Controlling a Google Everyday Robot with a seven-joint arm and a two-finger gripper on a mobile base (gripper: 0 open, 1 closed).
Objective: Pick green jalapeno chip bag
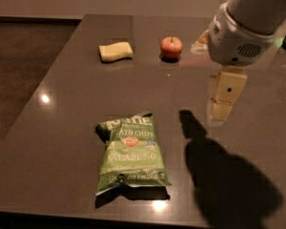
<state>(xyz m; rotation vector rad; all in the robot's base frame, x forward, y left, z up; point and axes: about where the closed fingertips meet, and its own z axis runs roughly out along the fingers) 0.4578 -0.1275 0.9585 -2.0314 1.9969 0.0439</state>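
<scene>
The green jalapeno chip bag [130, 153] lies flat on the dark table [62, 109], near its front edge, label up. My gripper [220, 111] hangs from the white arm at the right, above the table, to the right of the bag and a little farther back. It is apart from the bag and holds nothing that I can see. Its shadow falls on the table just right of the bag.
A red apple [171, 47] and a pale yellow sponge [115, 51] sit at the back of the table. The table's left edge runs diagonally beside a dark floor [19, 66]. The front edge lies just below the bag.
</scene>
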